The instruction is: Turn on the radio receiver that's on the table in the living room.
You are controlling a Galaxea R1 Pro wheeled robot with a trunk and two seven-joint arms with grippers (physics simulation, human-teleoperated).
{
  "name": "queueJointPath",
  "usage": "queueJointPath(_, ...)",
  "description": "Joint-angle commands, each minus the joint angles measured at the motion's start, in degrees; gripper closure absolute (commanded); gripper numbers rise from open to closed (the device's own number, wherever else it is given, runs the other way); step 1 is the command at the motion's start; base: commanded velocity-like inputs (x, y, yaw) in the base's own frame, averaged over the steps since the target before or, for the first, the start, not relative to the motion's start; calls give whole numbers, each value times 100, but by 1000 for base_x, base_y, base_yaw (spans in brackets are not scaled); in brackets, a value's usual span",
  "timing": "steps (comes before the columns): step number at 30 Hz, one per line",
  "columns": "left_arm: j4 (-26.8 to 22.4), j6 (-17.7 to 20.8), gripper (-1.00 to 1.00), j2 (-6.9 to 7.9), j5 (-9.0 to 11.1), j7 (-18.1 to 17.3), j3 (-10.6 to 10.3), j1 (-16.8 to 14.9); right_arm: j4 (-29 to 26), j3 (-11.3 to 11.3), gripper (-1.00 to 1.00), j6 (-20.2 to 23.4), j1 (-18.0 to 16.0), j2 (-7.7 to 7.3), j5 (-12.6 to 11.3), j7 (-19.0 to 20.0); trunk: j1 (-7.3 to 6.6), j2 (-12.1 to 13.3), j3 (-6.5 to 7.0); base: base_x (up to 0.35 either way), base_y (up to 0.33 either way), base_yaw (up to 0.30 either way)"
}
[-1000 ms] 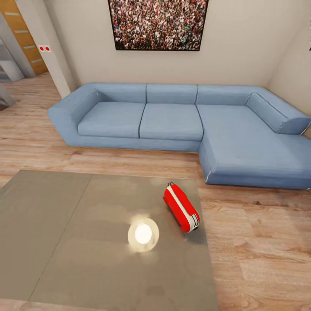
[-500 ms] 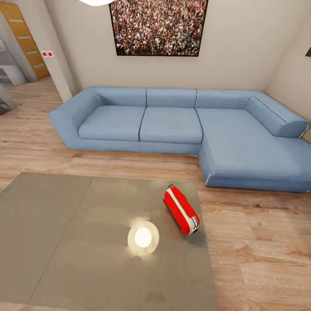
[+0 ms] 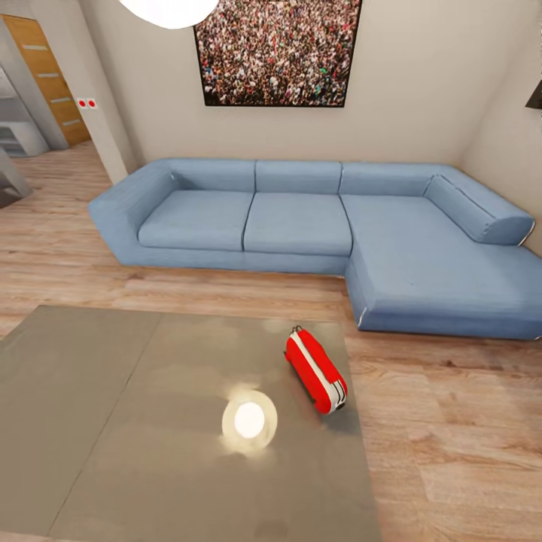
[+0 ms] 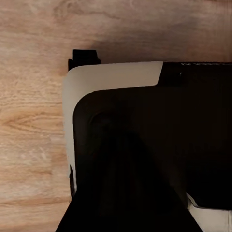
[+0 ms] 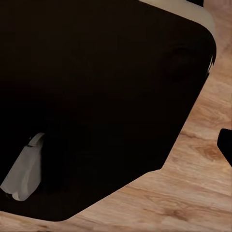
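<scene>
One radio receiver in the head view, lower centre-right of frame, lying on its long side on the table near the table's right edge and far corner. Long axis runs diagonally, one end toward the sofa, the other toward the lower right. White stripe runs along its length.

Neither arm is over the table. Both wrist views look down at dark robot body panels over plank floor, so the arms look tucked in for driving, my read. Gripper state: can't tell for left or right, fingers not distinguishable in those views.

Judgement: this is an approach phase, radio not yet touched. It sits on the right side, so the right arm is the likelier reach.

Surroundings: lamp reflection on the tabletop just left of the radio, only a glare spot. White pendant lamp at upper left, crowd photo on the back wall, doorway at far upper left. Nothing on the table stands between robot and radio. The switch itself is too small to locate.
</scene>
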Motion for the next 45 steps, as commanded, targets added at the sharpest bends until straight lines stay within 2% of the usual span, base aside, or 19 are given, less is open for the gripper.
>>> queueJointPath(1,0,0,100,-59,-2,26,1,29,43,0,-100,-87,0,8,-2,-18,0,0,9,0,0,0)
queueJointPath(4,0,0,100,-208,-5,244,1,118,130,0,-100,-199,0,21,-3,-113,0,0,36,0,0,0)
queueJointPath(6,1,0,100,-354,-10,652,1,173,221,0,-100,-256,-1,27,0,-225,0,0,54,0,0,0)
queueJointPath(9,1,0,100,-450,-11,965,1,200,272,0,-100,-287,1,31,2,-289,0,0,81,0,0,0)
queueJointPath(19,1,6,100,-514,-5,1190,1,213,314,0,-100,-366,1,38,2,-328,0,0,171,0,0,0)
queueJointPath(23,1,11,100,-569,-5,1517,1,248,316,0,-100,-369,0,56,2,-329,0,0,207,0,0,0)
queueJointPath(25,1,39,100,-619,-5,1824,1,278,317,0,-100,-370,0,77,2,-329,0,0,225,0,0,0)
queueJointPath(35,1,56,100,-637,-11,1933,1,297,389,-2,-100,-382,1,116,-5,-329,0,0,316,0,0,0)
queueJointPath(36,1,53,100,-637,-12,1935,1,297,422,-4,-100,-397,2,117,-42,-329,0,0,325,0,0,0)
queueJointPath(38,-4,48,100,-641,-13,1936,1,299,459,-12,-100,-427,2,114,-282,-328,0,0,343,0,0,0)
queueJointPath(40,-6,40,100,-644,-13,1936,1,300,478,-17,-100,-440,0,106,-622,-324,0,0,361,0,0,0)
queueJointPath(43,-8,27,100,-653,-15,1937,1,301,498,-11,-100,-453,1,108,-886,-321,0,0,389,0,0,0)
queueJointPath(45,-8,22,100,-654,-14,1937,1,301,503,-7,-100,-460,3,109,-917,-321,0,0,407,0,0,0)
